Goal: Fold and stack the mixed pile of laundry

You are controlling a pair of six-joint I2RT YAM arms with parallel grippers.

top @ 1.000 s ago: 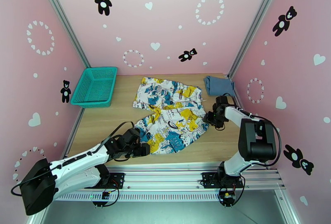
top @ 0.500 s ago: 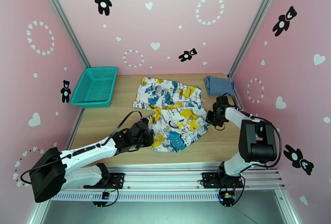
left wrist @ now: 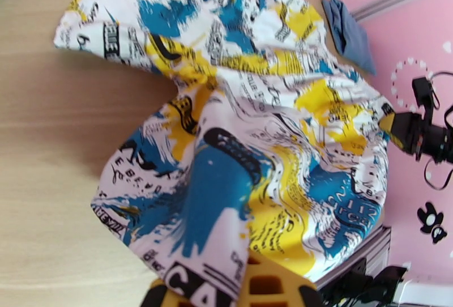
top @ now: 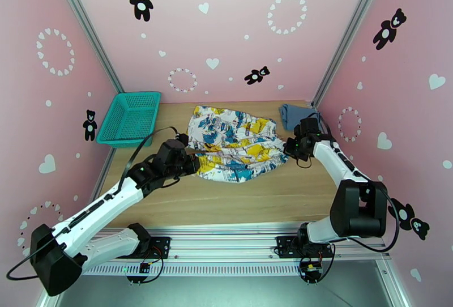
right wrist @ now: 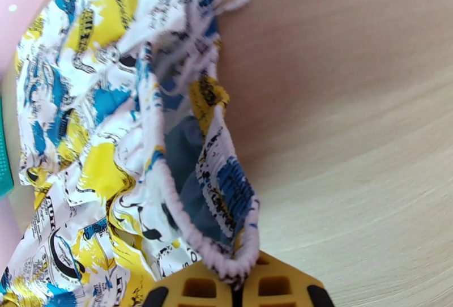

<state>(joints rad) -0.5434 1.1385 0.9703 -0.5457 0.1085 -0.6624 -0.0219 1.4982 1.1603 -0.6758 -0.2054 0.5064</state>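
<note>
Currently arms outstretched; left end effector [top: 193, 164], right end effector [top: 289, 150] pinching printed cloth [top: 238, 143].

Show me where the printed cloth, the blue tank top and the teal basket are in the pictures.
printed cloth [top: 238, 144], top external view, middle of the fabric.
blue tank top [top: 291, 114], top external view, its uncovered left part.
teal basket [top: 129, 118], top external view, bare mesh floor.

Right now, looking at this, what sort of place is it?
Likely a small robot test booth dressed like a nursery, not a home: pink stickered walls on metal framing, two arms bolted at a wooden table, left pincer and right pincer shut on a printed cloth.
</note>
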